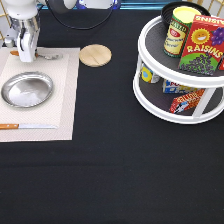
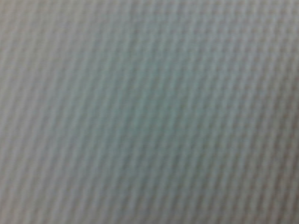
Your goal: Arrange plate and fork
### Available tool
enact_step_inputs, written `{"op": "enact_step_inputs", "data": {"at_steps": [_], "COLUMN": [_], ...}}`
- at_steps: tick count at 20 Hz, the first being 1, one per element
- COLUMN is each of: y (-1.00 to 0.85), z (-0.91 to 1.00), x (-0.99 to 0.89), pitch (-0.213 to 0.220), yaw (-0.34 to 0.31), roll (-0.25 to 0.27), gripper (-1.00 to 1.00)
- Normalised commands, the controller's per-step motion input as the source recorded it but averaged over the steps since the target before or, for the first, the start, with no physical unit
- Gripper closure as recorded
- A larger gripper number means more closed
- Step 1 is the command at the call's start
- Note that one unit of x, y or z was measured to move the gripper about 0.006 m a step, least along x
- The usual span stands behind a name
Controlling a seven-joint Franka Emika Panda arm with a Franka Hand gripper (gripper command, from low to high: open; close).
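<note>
Fork placement at the placemat's far edge

Gripper (image 1: 27,54) is low over the top-left corner of the placemat (image 1: 65,95), directly on the fork (image 1: 45,56). Fork lies flat along the mat's far edge, at about 12 o'clock from the plate (image 1: 27,90) and apart from it; brown handle end shows on one side of the gripper, silver tines on the other, pointing toward 3 o'clock. Fingers straddle the fork's middle, but whether they are clenched on it or released cannot be told from the exterior view. Wrist view shows only woven mat texture (image 2: 149,112) close up, consistent with the hand being very near the mat.

Plate sits near the mat's middle, upright, empty. Knife (image 1: 25,126) lies at 6 o'clock from the plate along the near edge. Wooden disc (image 1: 95,55) rests on the desk (image 1: 110,175) just off the mat, at 3 o'clock from the fork. Tiered turntable (image 1: 180,75) with can and raisin box stands well apart at the exterior view's right.

Judgement: plate appears settled; the step in hand concerns the fork. Any further move calls for a level fork, clear of the plate rim.
</note>
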Motion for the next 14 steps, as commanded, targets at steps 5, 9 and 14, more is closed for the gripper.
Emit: {"op": "enact_step_inputs", "data": {"at_steps": [5, 9, 14], "y": [0.13, 0.08, 0.01], "z": [0.07, 0.03, -0.07], "x": [-0.17, -0.03, -0.05], "pitch": [0.000, -0.013, -0.045], "yaw": [0.035, 0.089, 0.105], "roll": [0.000, 0.000, 0.000], "gripper": [1.00, 1.00, 1.00]}}
